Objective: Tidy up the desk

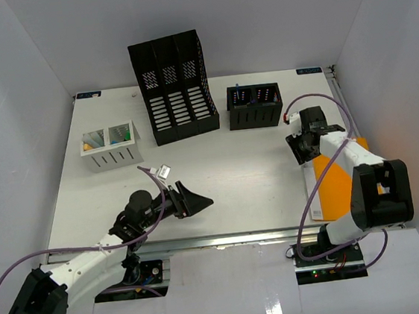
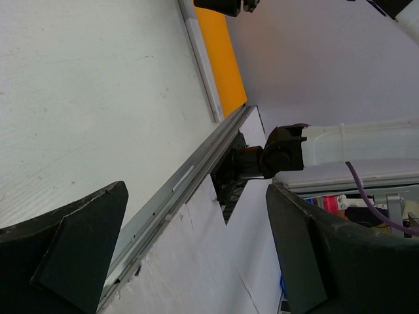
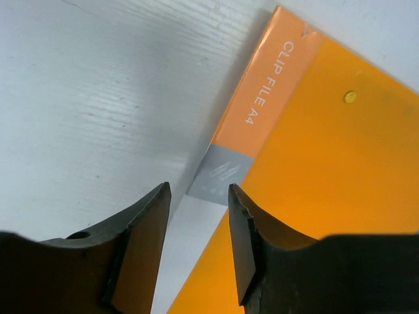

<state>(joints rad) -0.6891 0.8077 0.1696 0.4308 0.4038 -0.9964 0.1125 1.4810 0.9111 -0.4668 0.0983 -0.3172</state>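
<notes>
White flat counter (image 1: 233, 166) with silver front rail spans ahead of the 2 arms. Left tool (image 1: 193, 198) raised near the rail, jaws wide, empty. Right tool (image 3: 196, 190) narrowly parted over orange clip file (image 3: 327, 163) spine, seemingly gripping nothing.

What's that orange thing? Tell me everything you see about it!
It is a flat orange folder, smooth and closed, with white letters "CLIP FILE A4" on its spine, a grey label partway along the spine and a small yellow stud on the cover. It lies flat on the white desk near its right edge. The right tool, jaws apart, is over the label; contact is unclear.
</notes>
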